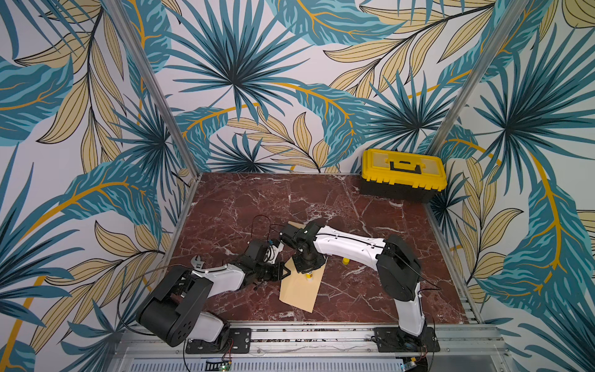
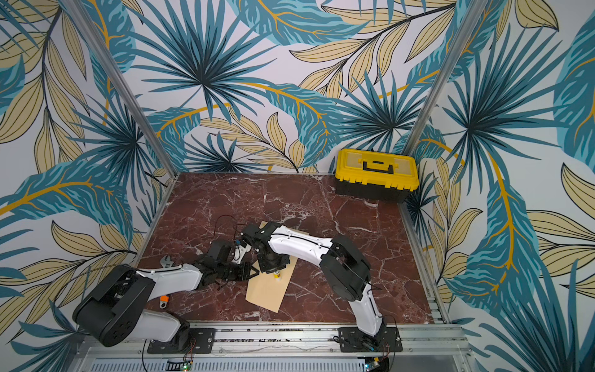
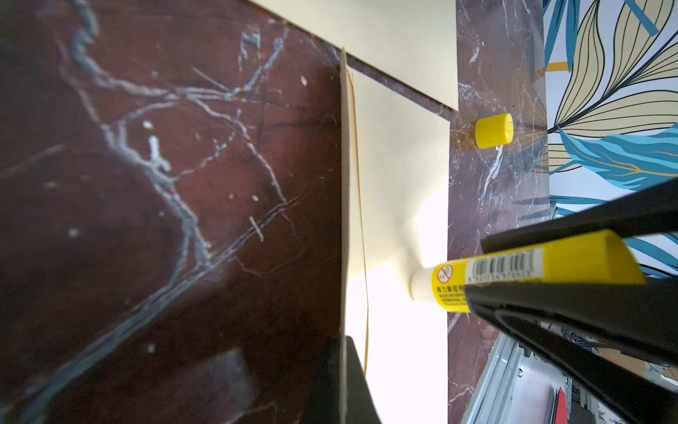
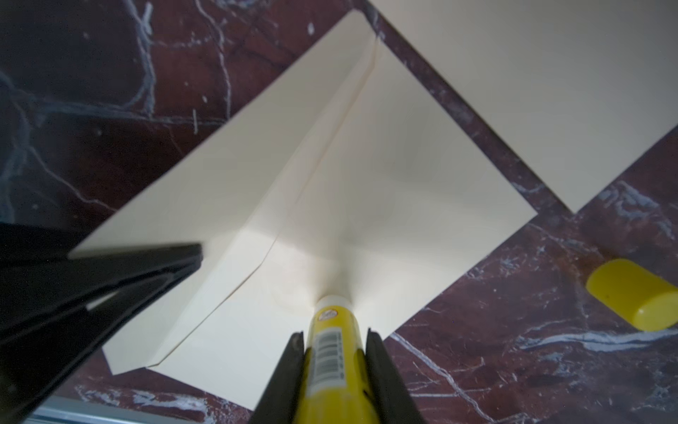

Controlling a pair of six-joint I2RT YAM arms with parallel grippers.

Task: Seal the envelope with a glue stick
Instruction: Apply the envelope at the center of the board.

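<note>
Landmark: envelope (image 4: 403, 205), flat on bench (image 1: 257, 199); all places given from it.
Glue stick (image 4: 332, 352): uncapped, white tip down on envelope body, between flap fold and opposite edge.
R tool (image 4: 334, 336): closed tight on stick's barrel, above envelope.
L tool (image 4: 198, 256): pinched shut on flap (image 4: 220, 191) at its free edge, flap lifted off envelope body.
Done: cap off, flap open, tip on paper.
Left (est.): run glue along flap zone, fold flap down, press. No clear glue trace visible, can't tell if any is laid. Approx. early-mid.
Cap (image 4: 634, 293): upright on bench, near envelope, not touching.
2nd pale sheet (image 4: 532, 73): just past envelope's end, strip of bench between.
Toolbox (image 1: 404, 170): far corner, well apart from envelope.
Wrench (image 1: 198, 261): on L arm's side, well apart from envelope.
Orange-handled item (image 2: 164, 299): on L arm's side, well apart from envelope; can't ID.
In the way (est.): L tool's black jaws sit close to any stroke along fold; cap could get knocked if stick overshoots envelope edge.
</note>
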